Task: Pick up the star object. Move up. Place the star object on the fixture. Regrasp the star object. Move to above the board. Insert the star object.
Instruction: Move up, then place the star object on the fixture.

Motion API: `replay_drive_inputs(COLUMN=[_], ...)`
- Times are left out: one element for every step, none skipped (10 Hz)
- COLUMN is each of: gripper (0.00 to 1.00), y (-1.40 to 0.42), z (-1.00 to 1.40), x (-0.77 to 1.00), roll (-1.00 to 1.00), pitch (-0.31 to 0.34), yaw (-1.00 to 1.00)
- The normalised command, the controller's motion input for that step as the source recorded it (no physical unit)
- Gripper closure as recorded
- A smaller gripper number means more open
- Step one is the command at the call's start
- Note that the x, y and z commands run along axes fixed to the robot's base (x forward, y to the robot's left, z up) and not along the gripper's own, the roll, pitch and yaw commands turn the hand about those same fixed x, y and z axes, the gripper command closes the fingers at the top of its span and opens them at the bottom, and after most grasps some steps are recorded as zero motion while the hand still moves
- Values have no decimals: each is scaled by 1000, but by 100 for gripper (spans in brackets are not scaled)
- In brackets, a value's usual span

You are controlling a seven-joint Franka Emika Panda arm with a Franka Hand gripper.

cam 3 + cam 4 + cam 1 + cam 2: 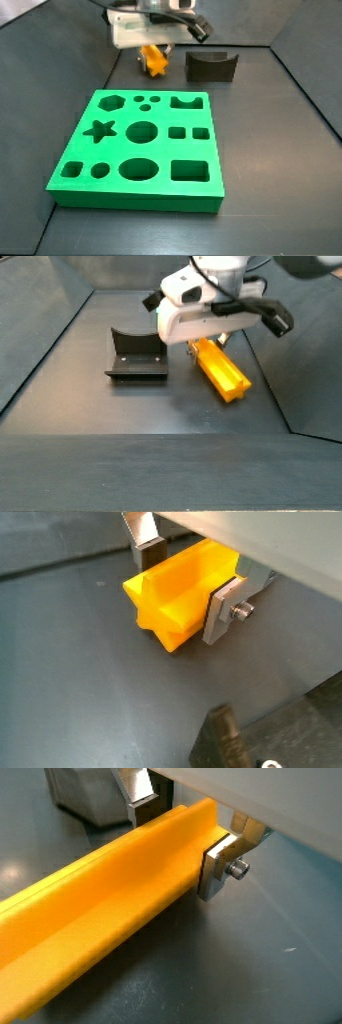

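The star object (181, 597) is an orange-yellow ridged bar lying on the dark floor. It shows as a long bar in a wrist view (107, 898) and in a side view (221, 368). My gripper (185, 592) is down over its far end, with the silver fingers (222, 612) pressed on both sides, shut on it. The gripper also shows in both side views (154, 45) (201, 341). The fixture (134, 356) is a dark notched block standing beside the bar, also seen in a side view (210, 66). The green board (80, 140) lies nearer the front.
Dark walls enclose the floor on both sides (54, 326) (301, 90). The board has a star hole (98, 128) at its left among several other cut-outs.
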Motion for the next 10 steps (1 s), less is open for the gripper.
replay_drive_inputs(gripper=[100,100,100,100,100,100,100,100,100,100], y=[-22,-16,-15,0,3,1,0,-1,-4,-7], z=[596,406,302,1000,1000,1000,1000,1000,1000,1000], x=[-16,-16,-18,0,2,-10,-11,-11,-15,-17], roll=[-5,-8,-10,0,-1,-5,-8,-9,-14,-18], pitch=[17,22,24,0,4,22,23,22,26,30], yaw=[3,8,10,0,2,3,4,4,6,6])
